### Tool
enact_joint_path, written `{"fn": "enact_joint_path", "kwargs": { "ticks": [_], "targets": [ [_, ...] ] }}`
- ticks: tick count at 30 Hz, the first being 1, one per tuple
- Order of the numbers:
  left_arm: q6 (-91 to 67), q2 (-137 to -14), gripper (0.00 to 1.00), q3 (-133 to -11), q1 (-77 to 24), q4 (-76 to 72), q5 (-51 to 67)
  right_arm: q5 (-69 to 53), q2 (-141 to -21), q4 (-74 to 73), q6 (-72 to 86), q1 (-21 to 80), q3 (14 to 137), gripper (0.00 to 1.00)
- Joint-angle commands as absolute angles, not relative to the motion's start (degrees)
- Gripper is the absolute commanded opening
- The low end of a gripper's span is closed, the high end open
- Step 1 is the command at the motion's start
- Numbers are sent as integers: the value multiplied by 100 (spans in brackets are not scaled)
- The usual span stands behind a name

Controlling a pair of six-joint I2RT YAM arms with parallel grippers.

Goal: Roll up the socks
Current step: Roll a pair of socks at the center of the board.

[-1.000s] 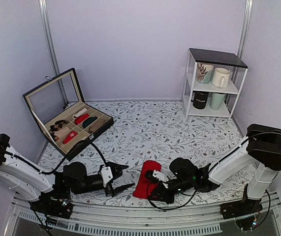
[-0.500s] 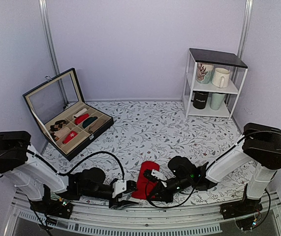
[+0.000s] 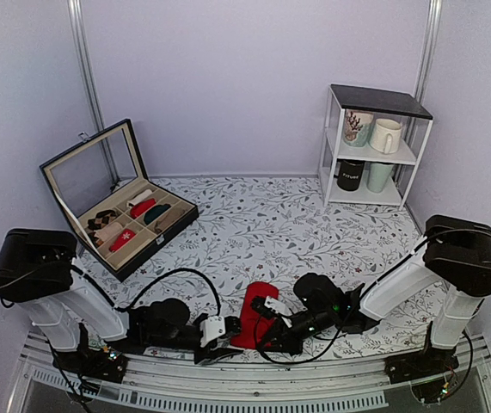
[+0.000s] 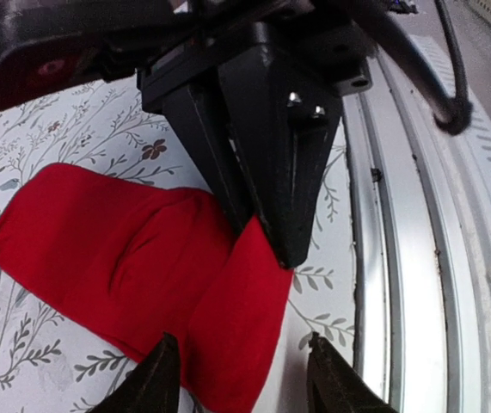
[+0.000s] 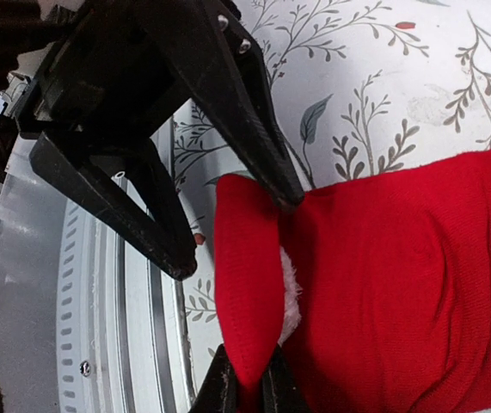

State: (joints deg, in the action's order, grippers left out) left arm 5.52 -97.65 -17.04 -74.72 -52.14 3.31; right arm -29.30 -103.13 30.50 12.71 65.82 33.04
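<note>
From my spread left pincer [image 4: 241, 379] the socks [image 3: 258, 291] run toward 10 o'clock, their near end pinched by my right pincer [image 5: 247, 387].

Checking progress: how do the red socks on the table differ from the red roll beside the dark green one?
The red socks lie flat on the table, only the near end folded; the red roll is compact, in a box compartment. The socks spread wider than the roll. Both are bright red.
</note>
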Motion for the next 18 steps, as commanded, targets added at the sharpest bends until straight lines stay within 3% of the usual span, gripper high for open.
{"fn": "enact_joint_path", "kwargs": {
  "ticks": [1, 8, 15, 16, 18],
  "targets": [
    [549, -9835, 48, -1762, -7514, -5493, 330, -2885, -10667, 2106, 1336, 6565, 3074, 7],
    [473, -10001, 36, -1812, -7514, -5554, 547, -2902, -10723, 2110, 1360, 6549, 3083, 7],
    [361, -10242, 38, -1895, -7506, -5525, 585, -2932, -10755, 2113, 1362, 6552, 3098, 7],
    [367, -10240, 34, -1897, -7506, -5509, 590, -2933, -10760, 2113, 1355, 6548, 3100, 7],
    [378, -10210, 16, -1942, -7491, -5381, 701, -2933, -10753, 2116, 1354, 6543, 3098, 7]
  ]
}}
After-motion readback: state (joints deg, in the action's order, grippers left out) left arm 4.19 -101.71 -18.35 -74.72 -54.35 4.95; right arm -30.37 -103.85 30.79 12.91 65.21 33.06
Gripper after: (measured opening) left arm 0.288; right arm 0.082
